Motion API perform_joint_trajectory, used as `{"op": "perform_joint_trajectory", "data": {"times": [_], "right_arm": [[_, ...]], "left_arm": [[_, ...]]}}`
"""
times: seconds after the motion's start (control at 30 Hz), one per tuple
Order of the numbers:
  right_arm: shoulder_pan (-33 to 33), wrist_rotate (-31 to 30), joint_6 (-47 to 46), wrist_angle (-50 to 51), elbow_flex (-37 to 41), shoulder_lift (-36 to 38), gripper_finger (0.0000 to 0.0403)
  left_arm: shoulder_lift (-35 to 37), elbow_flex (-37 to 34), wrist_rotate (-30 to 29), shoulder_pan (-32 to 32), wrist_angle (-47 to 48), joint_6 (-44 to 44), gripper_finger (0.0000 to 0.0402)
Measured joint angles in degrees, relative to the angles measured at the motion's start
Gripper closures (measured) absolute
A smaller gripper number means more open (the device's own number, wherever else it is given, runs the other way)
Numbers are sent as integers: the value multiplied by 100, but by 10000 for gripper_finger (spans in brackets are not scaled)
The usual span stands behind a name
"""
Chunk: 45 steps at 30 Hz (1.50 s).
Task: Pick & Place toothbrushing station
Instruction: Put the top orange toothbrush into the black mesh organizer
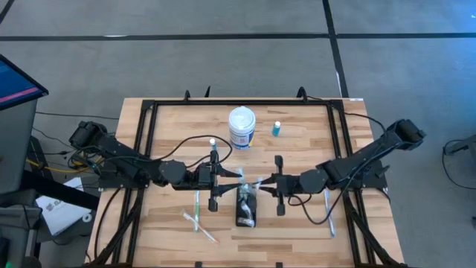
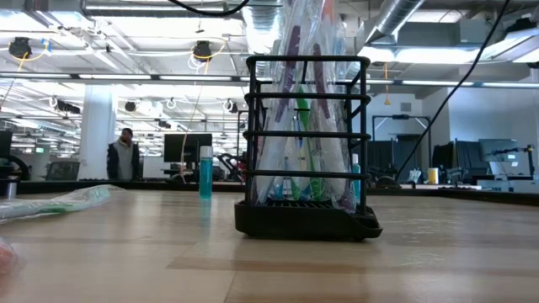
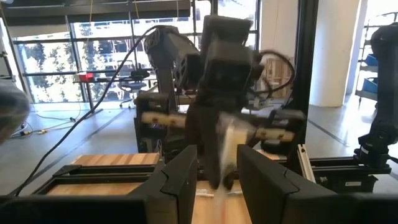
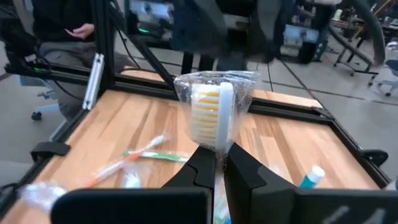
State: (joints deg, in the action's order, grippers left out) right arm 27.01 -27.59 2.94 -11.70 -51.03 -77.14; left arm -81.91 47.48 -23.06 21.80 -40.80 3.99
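Observation:
The toothbrushing station (image 1: pixel 246 208), a black slotted holder, stands on the table near its front middle, with wrapped toothbrushes upright in it (image 2: pixel 307 168). Just above and behind it my two grippers face each other. My right gripper (image 4: pixel 216 167), coming from the right (image 1: pixel 262 183), is shut on a toothbrush in a clear wrapper (image 4: pixel 211 112). My left gripper (image 3: pixel 219 180), coming from the left (image 1: pixel 231 179), stands open. The wrapped brush (image 3: pixel 233 146) shows just beyond the gap between its fingers. I cannot tell whether they touch it. My right gripper pinches the wrapped toothbrush between its two fingers just below the head (image 4: pixel 216 154), wrapper and all. The fingers come nearly level from the table's right. The bristled head (image 4: pixel 206 115) sticks out past the fingertips toward my left gripper, clear of the table and the holder.
A white tub with a blue label (image 1: pixel 242 128) and a small blue bottle (image 1: pixel 277 129) stand at the far middle. Loose wrapped toothbrushes lie on the table front left (image 1: pixel 198 222) and front right (image 1: pixel 328 212). A black frame (image 1: pixel 149 112) rims the table.

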Motion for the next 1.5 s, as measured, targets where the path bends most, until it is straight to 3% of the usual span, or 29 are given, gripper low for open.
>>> {"op": "perform_joint_trajectory", "data": {"times": [0.6,1.5], "right_arm": [[-283,68,-152,-427,464,2,398],[-479,356,-749,-1928,1564,-2,397]], "left_arm": [[0,0,-1,0,13,0,294],[0,0,-1,0,12,0,294]]}}
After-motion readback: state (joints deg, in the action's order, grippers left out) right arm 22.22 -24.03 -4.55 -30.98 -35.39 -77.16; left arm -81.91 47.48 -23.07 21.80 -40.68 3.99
